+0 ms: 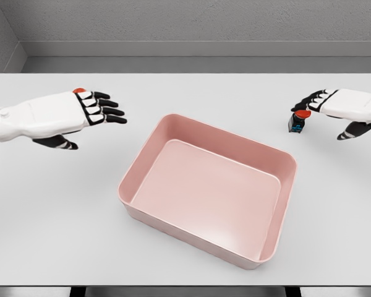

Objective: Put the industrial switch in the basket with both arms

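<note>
The industrial switch (295, 125) is a small black and blue block standing on the white table (49, 204), right of the pink basket (278, 179). My right hand (321, 120) comes in from the right edge and hovers right over the switch. Its fingers (313, 99) bend down close to the switch's red top. The thumb hangs well off to the right, so nothing is pinched. My left hand (98, 130) floats above the table left of the basket, fingers spread towards it and holding nothing. The basket holds nothing.
The rectangular, deep-walled basket sits skewed in the middle of the table. A grey wall runs behind the table's far edge (185, 74). The near edge lies at the bottom of the view.
</note>
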